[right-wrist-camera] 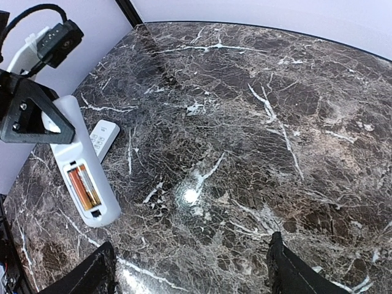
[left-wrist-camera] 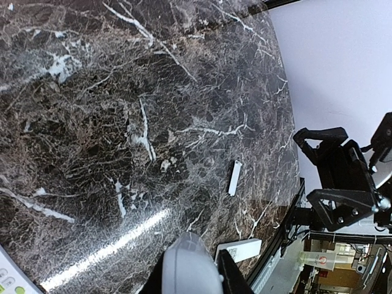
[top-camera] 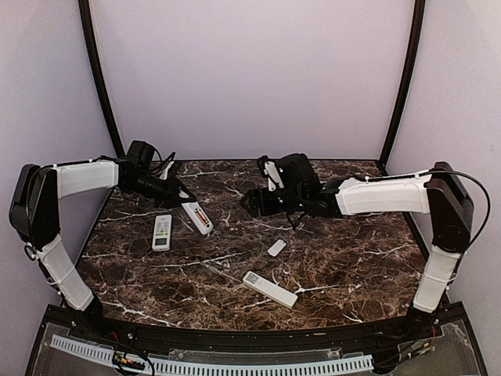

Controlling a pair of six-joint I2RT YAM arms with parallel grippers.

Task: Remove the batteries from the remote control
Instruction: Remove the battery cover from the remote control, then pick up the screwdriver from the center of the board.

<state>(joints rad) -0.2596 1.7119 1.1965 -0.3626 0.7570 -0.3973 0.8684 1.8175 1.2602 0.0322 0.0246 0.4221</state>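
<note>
finding: the left gripper (right-wrist-camera: 49, 125) is clenched on one end of a white remote (right-wrist-camera: 104, 211) over the far left corner of the table (top-camera: 352, 258). the remote lies back-up with its bay uncovered. the batteries (right-wrist-camera: 84, 187), two orange cells side by side, sit in the bay and lie along the remote's length.

relation: the remote's long axis runs from the left gripper toward the near right. its free end points down at the table; whether it touches cannot be told. the right gripper (top-camera: 249, 202) hangs released, jaws wide, just to the right of that free end and apart from it. it is the only free gripper and the nearer one for the pull.

surroundings: a second remote (top-camera: 162, 233) lies buttons-up just beside the held one, toward the left edge. a small white cover plate (top-camera: 276, 247) lies mid-table, and a third remote (top-camera: 269, 288) toward the near edge.

obstruction: judged none between the right gripper and the bay.
</note>
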